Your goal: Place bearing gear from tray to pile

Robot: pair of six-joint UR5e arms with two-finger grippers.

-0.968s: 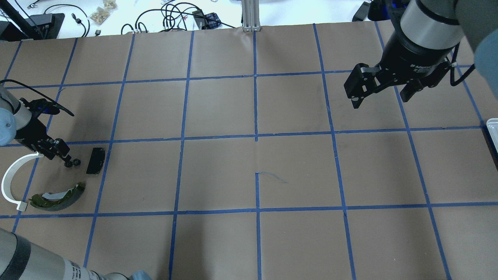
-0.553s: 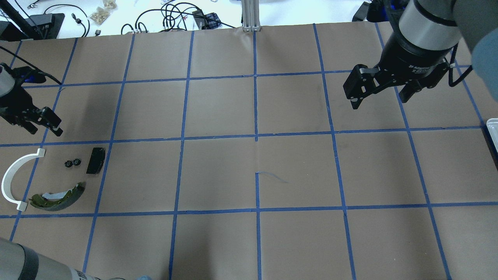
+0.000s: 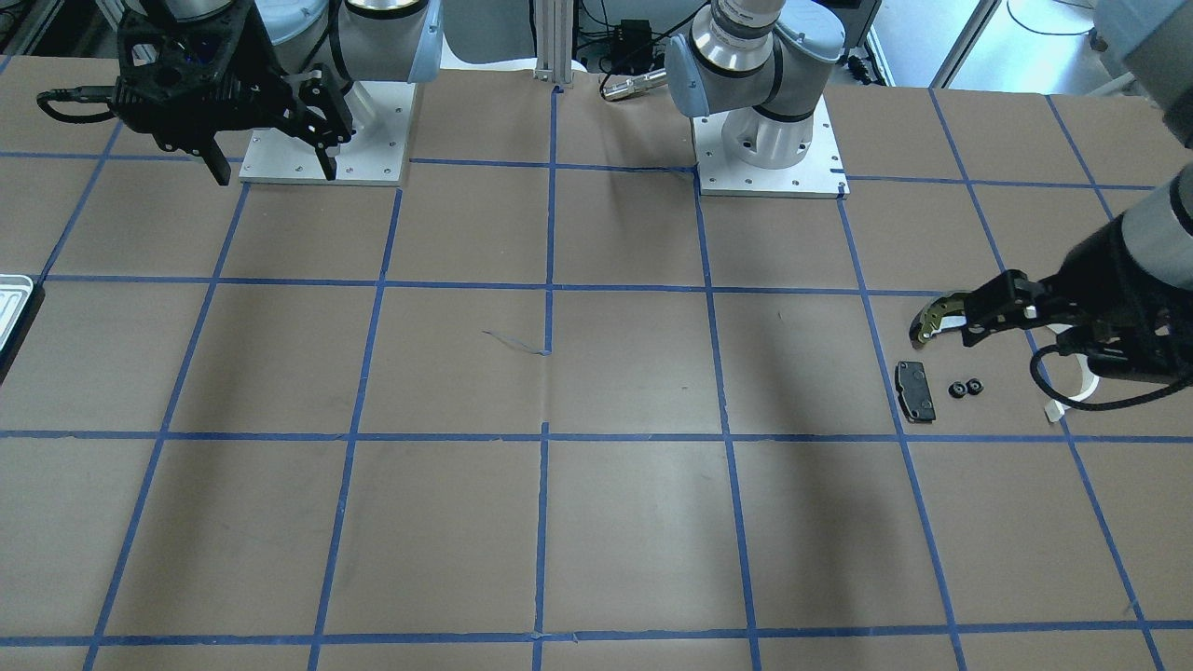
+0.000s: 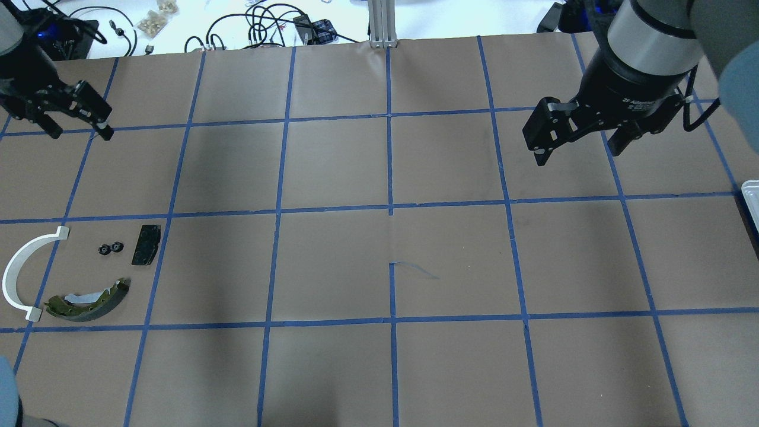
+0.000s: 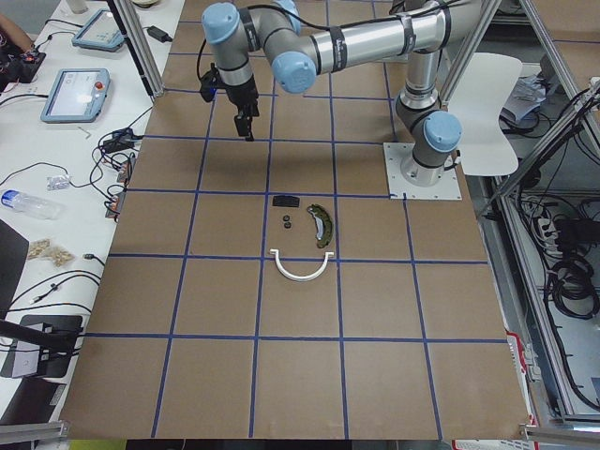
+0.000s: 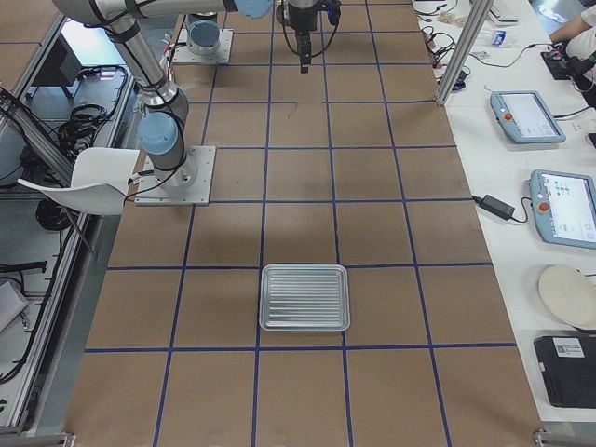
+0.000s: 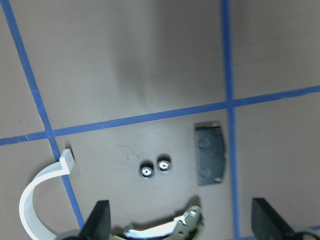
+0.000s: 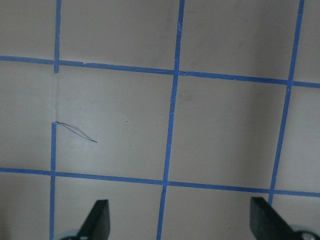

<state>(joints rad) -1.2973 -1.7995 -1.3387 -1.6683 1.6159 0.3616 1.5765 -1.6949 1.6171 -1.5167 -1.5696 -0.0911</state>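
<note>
The bearing gear [image 4: 109, 248], two small black toothed wheels side by side, lies on the paper in the pile, just left of the black brake pad [image 4: 145, 244]. It also shows in the left wrist view [image 7: 154, 168] and the front view [image 3: 965, 389]. The white arc [image 4: 18, 276] and the olive brake shoe [image 4: 89, 295] lie beside it. My left gripper [image 4: 80, 131] is open and empty, high above and beyond the pile. My right gripper [image 4: 581, 148] is open and empty over the right squares. The tray [image 6: 304, 297] is empty.
The brown paper carries a blue tape grid. The tray's edge [image 4: 752, 201] shows at the table's right edge. Cables and small items lie past the far edge [image 4: 261, 24]. The arm bases [image 3: 769, 149] stand at the robot's side.
My left gripper has let go of the bearing gear, risen and pulled away toward the far left. The gear stays by the brake pad. The right arm has barely moved.
</note>
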